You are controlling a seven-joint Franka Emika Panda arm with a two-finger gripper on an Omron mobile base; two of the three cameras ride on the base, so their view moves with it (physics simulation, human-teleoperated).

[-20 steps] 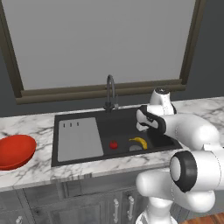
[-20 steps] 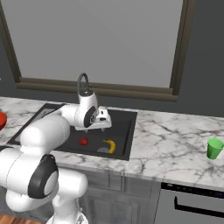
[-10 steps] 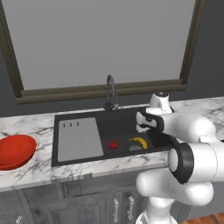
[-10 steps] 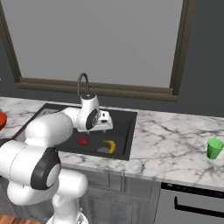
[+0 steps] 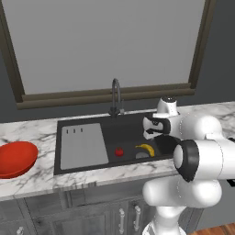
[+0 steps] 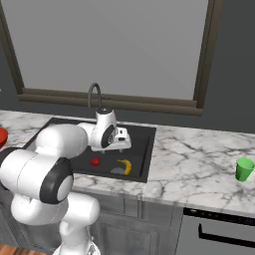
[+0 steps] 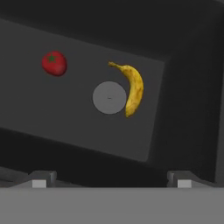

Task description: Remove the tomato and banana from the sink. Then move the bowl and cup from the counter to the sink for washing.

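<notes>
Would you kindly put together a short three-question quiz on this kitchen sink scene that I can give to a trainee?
1. True or false: the tomato touches the banana.
2. Multiple choice: what lies right beside the banana on the floor of the sink? A) the faucet base B) the round grey drain C) the cup
3. Fill in the missing word: the gripper hangs over the sink with its jaws ____.

Key:
1. False. They lie apart on the basin floor.
2. B. The drain sits against the banana's inner curve, while the cup stands on the counter and the bowl on its far end.
3. Open, holding nothing.
</notes>
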